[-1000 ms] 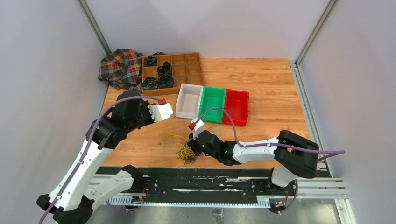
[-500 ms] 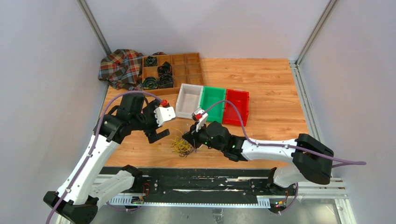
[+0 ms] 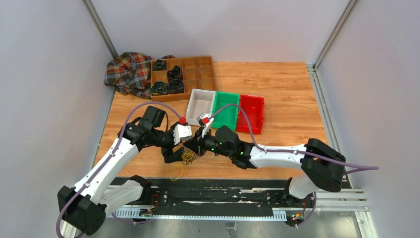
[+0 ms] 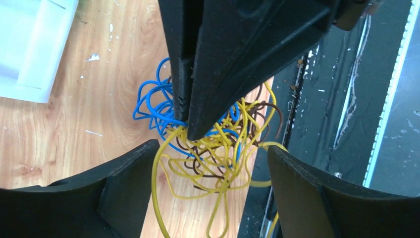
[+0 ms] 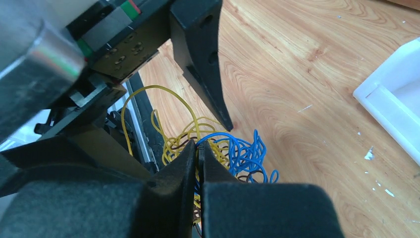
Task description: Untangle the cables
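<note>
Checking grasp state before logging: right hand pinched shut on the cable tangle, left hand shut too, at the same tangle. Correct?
No: the left hand is open, its fingers spread wide on either side of the cables, as the left wrist view shows. The right hand is pinched shut on the tangle, as stated.

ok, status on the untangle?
Left pincer open, straddling the cables. Right pincer shut, pinching a strand atop the tangle. Yellow, blue, brown wires in one knot. Nothing blocking; one yellow strand trails off the table edge.
</note>
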Robot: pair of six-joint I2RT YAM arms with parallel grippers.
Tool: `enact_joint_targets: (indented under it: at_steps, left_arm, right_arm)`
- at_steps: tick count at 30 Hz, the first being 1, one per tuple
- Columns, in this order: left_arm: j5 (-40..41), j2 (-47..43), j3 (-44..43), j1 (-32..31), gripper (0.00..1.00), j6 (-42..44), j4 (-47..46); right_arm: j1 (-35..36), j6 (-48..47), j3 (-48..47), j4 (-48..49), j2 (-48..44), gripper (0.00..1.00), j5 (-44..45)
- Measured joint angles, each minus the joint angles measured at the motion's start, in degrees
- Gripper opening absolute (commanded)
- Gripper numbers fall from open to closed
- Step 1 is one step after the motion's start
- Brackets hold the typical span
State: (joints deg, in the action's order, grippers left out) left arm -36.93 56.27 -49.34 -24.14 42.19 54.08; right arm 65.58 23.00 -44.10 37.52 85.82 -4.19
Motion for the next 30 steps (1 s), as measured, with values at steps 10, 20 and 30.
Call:
enact_joint_targets:
  at_steps: [10, 20, 30]
  left_arm:
    - [-2.1, 0.0, 0.9, 0.0, 0.04, -1.2, -6.3]
    - [-4.4, -1.6, -1.9, 0.0, 0.01, -8.0, -9.3]
    - [-6.6, -1.7, -6.9, 0.0, 0.01, -20.1, -12.2]
  right_arm:
    - [-1.6, 3.8, 1.0, 2.6, -1.9, 0.01, -1.7]
    - [-6.1, 11.4, 9.3, 10.0, -8.4, 0.59, -3.1]
    - [-6.5, 11.9, 13.6, 10.4, -14.1, 0.55, -0.8]
